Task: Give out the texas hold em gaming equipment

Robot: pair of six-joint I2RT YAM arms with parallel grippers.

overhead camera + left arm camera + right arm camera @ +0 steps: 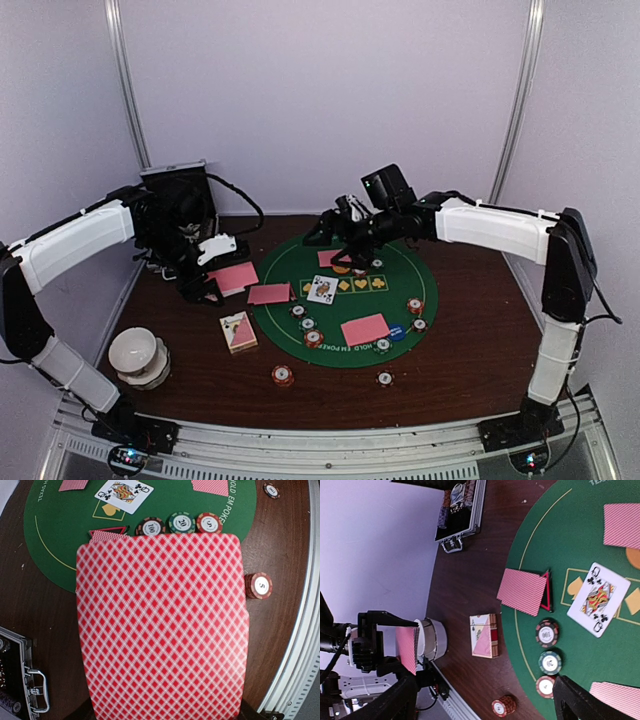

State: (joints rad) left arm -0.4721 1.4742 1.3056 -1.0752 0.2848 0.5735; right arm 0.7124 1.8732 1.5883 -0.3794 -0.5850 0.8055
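My left gripper (205, 285) is partly open around a pink-backed playing card (232, 277) and holds it above the table's left side. In the left wrist view this card (160, 625) fills the lower middle of the frame and hides the fingers. My right gripper (345, 245) is open and empty above the far part of the green mat (290, 260); its fingers (590, 700) stand wide apart. On the mat lie face-down cards (365, 329), a face-up queen of clubs (322, 289), three chips in a row (307, 324), a blue disc (397, 331) and an orange disc (342, 268).
A card box (238, 331) lies left of the mat. A white bowl (135, 352) stands at the near left. The black case (180, 205) is open at the far left. Loose chips (283, 375) lie on the brown table near the front.
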